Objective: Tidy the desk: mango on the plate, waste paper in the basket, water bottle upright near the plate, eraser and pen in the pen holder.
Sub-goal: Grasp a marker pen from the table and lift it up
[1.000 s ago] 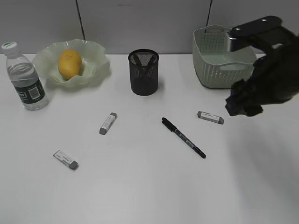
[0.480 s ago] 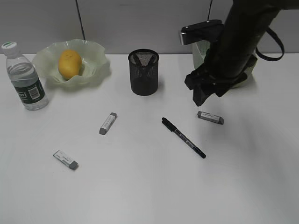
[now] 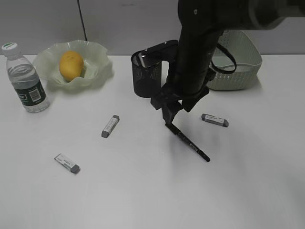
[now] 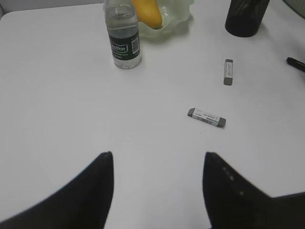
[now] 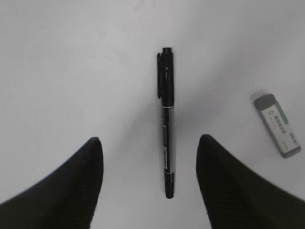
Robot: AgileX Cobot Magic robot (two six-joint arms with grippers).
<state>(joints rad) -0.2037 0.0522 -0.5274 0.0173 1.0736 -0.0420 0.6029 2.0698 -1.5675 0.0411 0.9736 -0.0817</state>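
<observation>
The black pen (image 3: 188, 141) lies slanted on the white desk (image 3: 143, 191). My right gripper (image 3: 170, 115) hangs open just over its upper end; in the right wrist view the pen (image 5: 167, 124) lies between the open fingers of my right gripper (image 5: 150, 138), untouched. Three grey-white erasers (image 3: 110, 126) (image 3: 67, 163) (image 3: 214, 120) lie loose. The mango (image 3: 71, 64) sits in the plate (image 3: 97, 67). The water bottle (image 3: 26, 81) stands upright left of it. The pen holder (image 3: 145, 78) is partly hidden by my arm. My left gripper (image 4: 157, 155) is open and empty. The waste paper is out of view.
The basket (image 3: 240, 67) stands at the back right behind my right arm. A grey wall runs along the desk's far edge. In the left wrist view two erasers (image 4: 206, 117) (image 4: 228, 71) lie ahead of the bottle (image 4: 123, 36).
My right arm has swung left from beside the basket across the desk and now hangs over the pen's upper end. Nothing on the desk has moved.
</observation>
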